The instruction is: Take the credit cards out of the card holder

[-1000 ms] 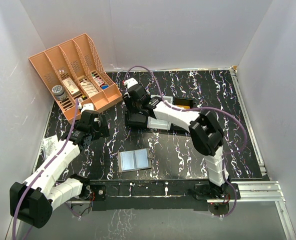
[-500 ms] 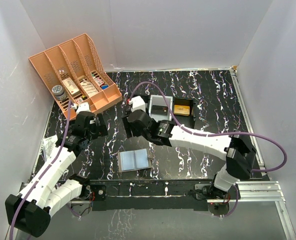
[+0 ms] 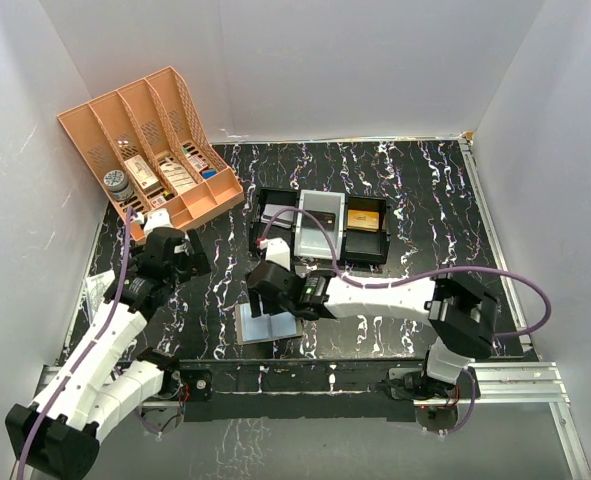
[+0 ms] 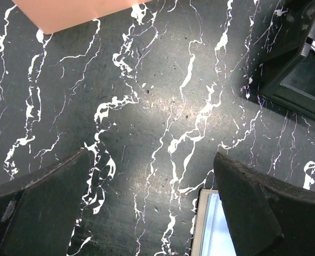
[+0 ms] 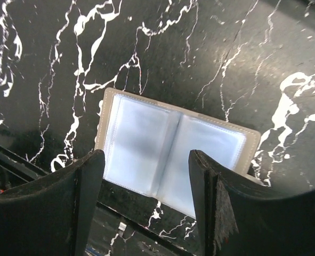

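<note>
I see the card holder point(image 3: 260, 325) lying open and flat near the front edge of the desk point(image 3: 415, 180). The right arm point(image 3: 375, 295) hovers just above it, jaws spread, pinching nothing. The left arm point(image 3: 110, 335) holds its jaws wide apart over the desk.

Looks like a robot lab test cell from where I'm driving: plain white panel walls point(image 3: 375, 60) box in a black, white-veined marble-look tabletop point(image 3: 425, 190). Two white-and-black robot arms point(image 3: 385, 295) trailing purple cables point(image 3: 495, 270) are bolted by a silver metal rail point(image 3: 520, 375), probably slotted extrusion, hard to tell.
</note>
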